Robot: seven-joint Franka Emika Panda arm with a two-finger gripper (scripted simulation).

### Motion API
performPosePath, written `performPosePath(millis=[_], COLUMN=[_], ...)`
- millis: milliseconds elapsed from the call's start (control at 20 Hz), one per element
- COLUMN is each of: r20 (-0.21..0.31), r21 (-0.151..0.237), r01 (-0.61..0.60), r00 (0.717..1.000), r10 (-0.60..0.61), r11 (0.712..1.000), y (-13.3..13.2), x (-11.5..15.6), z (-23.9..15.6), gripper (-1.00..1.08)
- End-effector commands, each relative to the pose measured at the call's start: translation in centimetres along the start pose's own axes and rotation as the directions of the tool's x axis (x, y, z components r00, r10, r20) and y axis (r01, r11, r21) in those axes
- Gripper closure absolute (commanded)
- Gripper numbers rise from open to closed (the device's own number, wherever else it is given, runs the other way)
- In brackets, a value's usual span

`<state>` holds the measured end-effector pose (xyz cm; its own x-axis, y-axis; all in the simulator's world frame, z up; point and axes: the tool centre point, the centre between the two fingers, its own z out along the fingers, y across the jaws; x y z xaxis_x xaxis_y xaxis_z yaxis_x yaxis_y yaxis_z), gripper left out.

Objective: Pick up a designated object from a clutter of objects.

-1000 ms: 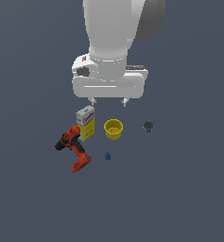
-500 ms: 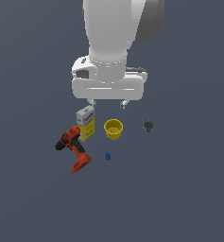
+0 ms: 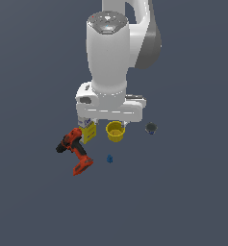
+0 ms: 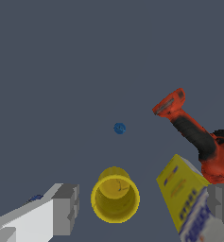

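Note:
The designated object, a tiny blue piece (image 3: 109, 158), lies on the floor in front of the yellow cup (image 3: 115, 131); it also shows in the wrist view (image 4: 119, 128). My gripper (image 3: 105, 122) hangs open and empty above the cup and the white-and-yellow box (image 3: 88, 131), apart from the blue piece. In the wrist view the gripper (image 4: 142, 208) has its fingers (image 4: 66, 208) spread on either side of the cup (image 4: 115, 194) and the box (image 4: 182, 194).
A red-and-black power drill (image 3: 75, 150) lies at the exterior view's left of the blue piece, also in the wrist view (image 4: 193, 134). A small dark round item (image 3: 151, 128) sits at the exterior view's right of the cup.
The gripper has come down closer to the clutter, staying open. The objects have not moved.

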<state>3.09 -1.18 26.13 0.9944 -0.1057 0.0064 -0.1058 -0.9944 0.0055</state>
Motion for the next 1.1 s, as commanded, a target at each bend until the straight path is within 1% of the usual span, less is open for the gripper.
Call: performPosePath(millis=[0,300,550,800,1050], r20=[0.002,0.005,0.006,0.007,0.008], r21=[0.002,0.006,0.005,0.004,0.004], r01=[-0.033,-0.122,-0.177,-0.212,-0.226], r00=[0.999,0.992,0.984,0.977,0.974], r10=[0.033,0.122,0.177,0.212,0.226], r11=[0.999,0.992,0.984,0.977,0.974], y=[0.0,0.0,0.1,0.2,0.2], x=[0.7,2.2,2.6,2.7,2.7], z=[2.4,9.0,13.1,15.8,16.9], gripper=[-0.92,-0.92,-0.92,-0.92,-0.92])
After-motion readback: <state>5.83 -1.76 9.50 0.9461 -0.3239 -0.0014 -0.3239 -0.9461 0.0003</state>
